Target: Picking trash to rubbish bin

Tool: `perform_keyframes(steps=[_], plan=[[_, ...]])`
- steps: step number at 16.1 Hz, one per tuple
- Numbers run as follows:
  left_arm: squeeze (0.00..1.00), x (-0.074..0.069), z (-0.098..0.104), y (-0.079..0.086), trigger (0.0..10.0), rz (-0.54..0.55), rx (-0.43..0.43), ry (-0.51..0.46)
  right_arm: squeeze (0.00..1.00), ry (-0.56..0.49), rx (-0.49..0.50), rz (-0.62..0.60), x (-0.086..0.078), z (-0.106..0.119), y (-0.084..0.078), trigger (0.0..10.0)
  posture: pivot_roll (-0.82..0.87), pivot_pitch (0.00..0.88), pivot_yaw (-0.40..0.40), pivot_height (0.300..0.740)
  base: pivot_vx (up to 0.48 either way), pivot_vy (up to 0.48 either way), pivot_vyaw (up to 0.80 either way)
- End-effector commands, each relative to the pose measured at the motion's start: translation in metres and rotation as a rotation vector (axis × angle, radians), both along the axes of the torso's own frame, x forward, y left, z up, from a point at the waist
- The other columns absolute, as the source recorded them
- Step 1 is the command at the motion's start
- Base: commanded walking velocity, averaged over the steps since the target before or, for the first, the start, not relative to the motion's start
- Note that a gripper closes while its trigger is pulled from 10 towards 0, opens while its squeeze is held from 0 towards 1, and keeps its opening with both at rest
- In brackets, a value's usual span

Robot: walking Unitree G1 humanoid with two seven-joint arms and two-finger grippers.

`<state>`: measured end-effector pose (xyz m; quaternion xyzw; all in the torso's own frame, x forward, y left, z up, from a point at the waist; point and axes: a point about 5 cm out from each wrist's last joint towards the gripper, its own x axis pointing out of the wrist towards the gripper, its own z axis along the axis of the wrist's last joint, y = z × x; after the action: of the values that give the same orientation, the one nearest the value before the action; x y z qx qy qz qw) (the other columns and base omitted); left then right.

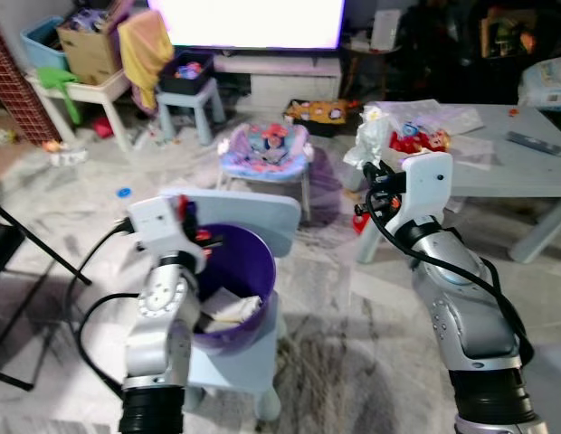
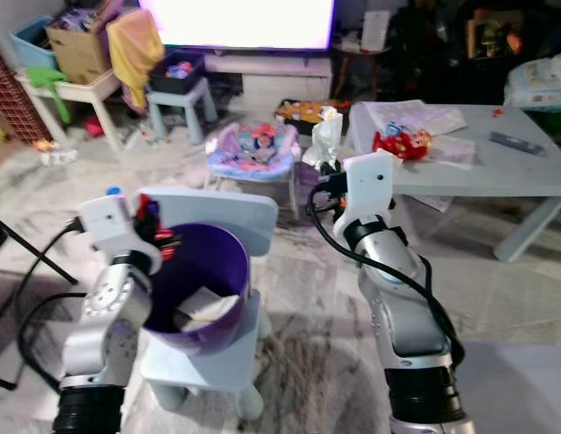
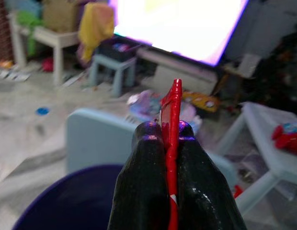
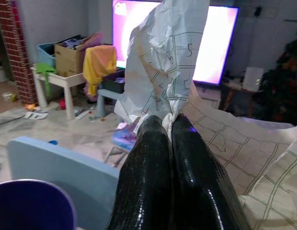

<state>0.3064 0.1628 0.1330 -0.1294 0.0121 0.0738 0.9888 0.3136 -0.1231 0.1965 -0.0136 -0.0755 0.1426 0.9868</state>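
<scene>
A purple bin (image 1: 253,262) stands on a pale blue child's chair (image 1: 258,206) just in front of me, with crumpled white paper (image 1: 231,309) lying inside it. My left gripper (image 3: 164,127) is shut on a thin red wrapper (image 3: 175,103) and hovers over the bin's near left rim, where the red wrapper (image 1: 203,237) also shows. My right gripper (image 4: 165,120) is raised to the right of the bin and shut on a large crumpled sheet of white paper (image 4: 163,57), the same white paper (image 1: 371,140) that stands up above the wrist.
A low pale table (image 1: 525,167) at the right carries a red toy (image 1: 416,140) and papers. A baby bouncer (image 1: 267,149) sits behind the chair, a small stool (image 1: 185,95) and a cluttered white table (image 1: 81,90) beyond. Black stand legs (image 1: 27,244) cross the floor at left.
</scene>
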Motion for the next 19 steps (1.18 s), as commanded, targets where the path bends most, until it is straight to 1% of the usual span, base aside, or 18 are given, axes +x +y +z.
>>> perform_keyframes(steps=[1, 2, 3, 4, 6, 7, 9, 10, 11, 13, 16, 19], plan=[[0.0, -0.004, -0.017, 0.011, 0.0, 0.059, -0.023, 0.069, 0.0, -0.008, -0.003, 0.019, -0.001, 0.003, 0.003, 0.0, 0.05, 0.088, -0.028, 0.74, 0.0, 0.0, 0.0], [0.0, -0.006, -0.027, 0.016, 0.0, 0.09, -0.046, 0.109, 0.0, -0.008, -0.005, 0.017, -0.001, 0.003, 0.003, 0.0, 0.04, 0.091, -0.033, 0.74, 0.0, 0.0, 0.0], [0.0, -0.007, -0.03, 0.02, 0.0, 0.11, -0.052, 0.123, 0.0, -0.007, -0.007, 0.015, -0.001, 0.003, 0.002, 0.0, 0.04, 0.091, -0.033, 0.74, 0.0, 0.0, 0.0], [0.0, -0.009, -0.039, 0.029, 0.0, 0.146, -0.052, 0.159, 0.0, -0.005, -0.01, 0.011, -0.001, 0.002, 0.0, 0.0, 0.04, 0.091, -0.033, 0.74, 0.0, 0.0, 0.0], [0.0, -0.011, -0.051, 0.042, 5.7, 0.191, -0.066, 0.215, 0.0, -0.003, -0.013, 0.007, -0.002, 0.001, -0.002, 0.0, 0.04, 0.089, -0.031, 0.74, 0.0, 0.0, 0.0], [0.0, -0.01, -0.055, 0.046, 10.0, 0.191, -0.06, 0.231, 0.0, -0.002, -0.013, 0.005, -0.002, 0.001, -0.003, 0.0, 0.03, 0.089, -0.031, 0.74, 0.0, 0.0, 0.0], [0.0, -0.007, -0.056, 0.05, 10.0, 0.173, -0.06, 0.228, 0.0, -0.001, -0.015, 0.002, -0.002, 0.001, -0.003, 0.0, 0.03, 0.089, -0.031, 0.74, 0.0, 0.0, 0.0], [0.0, -0.003, -0.052, 0.05, 10.0, 0.155, -0.061, 0.208, 0.0, -0.001, -0.016, 0.001, -0.002, 0.0, -0.004, 0.0, 0.03, 0.086, -0.032, 0.74, 0.0, 0.0, 0.0], [0.0, 0.002, -0.047, 0.046, 10.0, 0.14, -0.05, 0.188, 0.0, -0.002, -0.018, 0.0, -0.002, 0.0, -0.005, 0.0, 0.03, 0.084, -0.033, 0.74, 0.0, 0.0, 0.0], [0.0, 0.003, -0.047, 0.042, 10.0, 0.13, -0.059, 0.182, 0.0, -0.006, -0.018, 0.006, -0.002, 0.002, -0.003, 0.0, 0.03, 0.083, -0.034, 0.74, 0.0, 0.0, 0.0], [0.0, 0.005, -0.047, 0.04, 10.0, 0.115, -0.064, 0.17, 0.0, -0.008, -0.017, 0.011, -0.001, 0.003, -0.002, 0.0, 0.05, 0.09, -0.033, 0.74, 0.0, 0.0, 0.0], [0.0, 0.003, -0.042, 0.039, 10.0, 0.105, -0.066, 0.127, 0.0, 0.001, -0.029, 0.035, -0.002, 0.001, 0.0, 0.0, 0.06, 0.103, -0.055, 0.74, 0.0, 0.0, 0.0]])
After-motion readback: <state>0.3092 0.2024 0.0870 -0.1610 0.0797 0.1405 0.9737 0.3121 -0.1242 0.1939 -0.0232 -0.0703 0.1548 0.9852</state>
